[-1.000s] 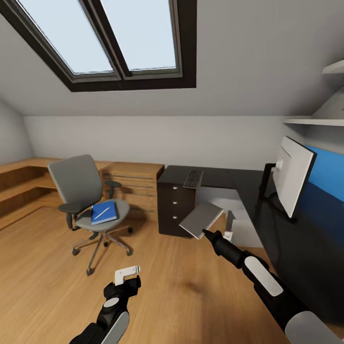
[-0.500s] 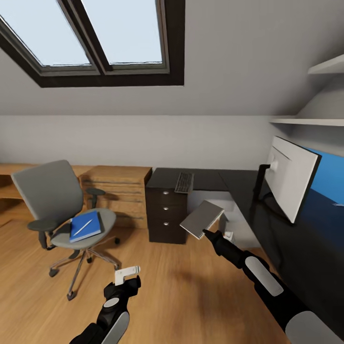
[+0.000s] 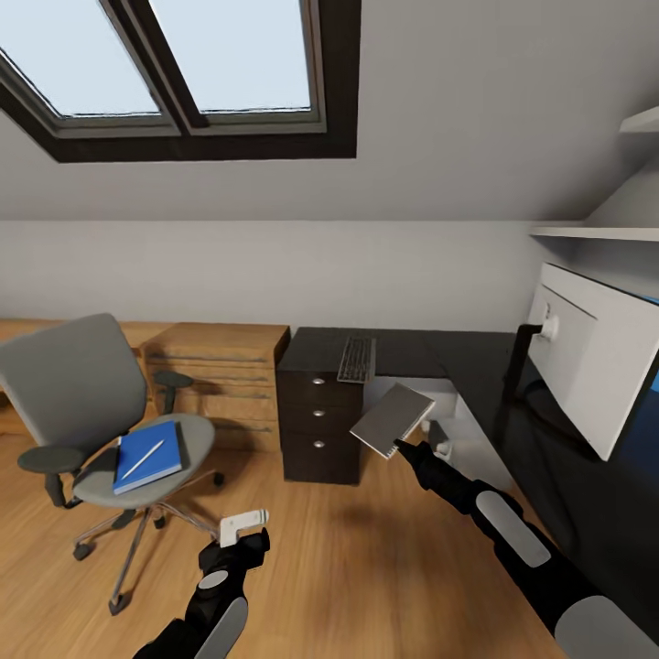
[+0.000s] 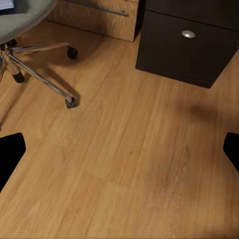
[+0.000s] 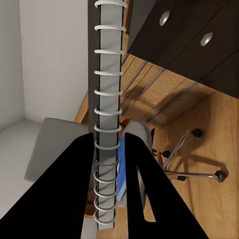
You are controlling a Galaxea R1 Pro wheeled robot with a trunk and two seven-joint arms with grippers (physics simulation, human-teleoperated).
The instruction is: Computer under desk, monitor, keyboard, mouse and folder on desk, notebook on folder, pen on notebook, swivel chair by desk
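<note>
Carrying the notebook (image 3: 392, 420), our right hand (image 3: 400, 448) is clamped on its spiral edge. The left hand (image 3: 240, 531) hangs spread and empty. The folder (image 3: 146, 455) remains on the swivel chair (image 3: 87, 403); we judge it must reach the desk (image 3: 430, 352) first.

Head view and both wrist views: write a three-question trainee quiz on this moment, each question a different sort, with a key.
1. True or false: the right hand is shut on the spiral notebook.
2. Multiple choice: the blue folder lies on A) the desk, B) the swivel chair seat, C) the floor.
3. Fill in: the keyboard rests on the ___, above the dark drawer unit.

Key:
1. True; the right wrist view shows the fingers closed around the spiral binding.
2. B; a pen lies on top of it.
3. Desk.

The left hand is open, over bare floor.
</note>
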